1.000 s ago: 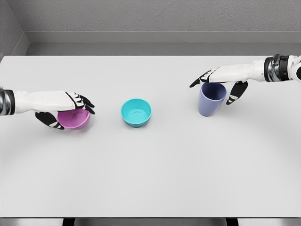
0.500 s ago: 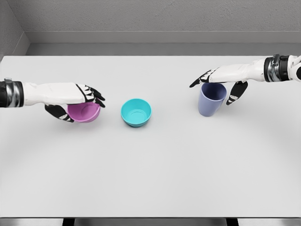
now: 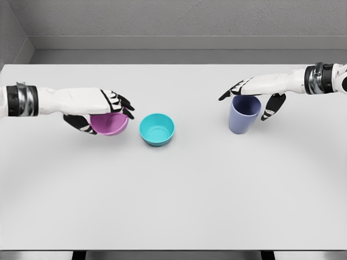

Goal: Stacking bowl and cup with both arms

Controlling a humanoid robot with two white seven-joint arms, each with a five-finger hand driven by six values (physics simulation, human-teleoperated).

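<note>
The left hand (image 3: 100, 111) comes in from the left edge with a small pink plastic bowl (image 3: 109, 124) tucked under its palm, fingers draped over the far rim and the thumb hooked under the near side, a top-down clamp that leaves the bowl's underside free for setting down into something. The bowl appears raised off the white tabletop (image 3: 173, 189), though that is hard to tell for sure, and it sits just beside the round teal plastic bowl (image 3: 157, 129), which stands open and upright near the table's middle, the likely base of the stack. Over on the right, the right hand (image 3: 255, 97) straddles the rim of the tall periwinkle-blue plastic cup (image 3: 243, 114), fingers reaching over the far edge, thumb down the outer right side. The cup looks planted on the table, well apart from the teal bowl, presumably waiting its turn on top.
</note>
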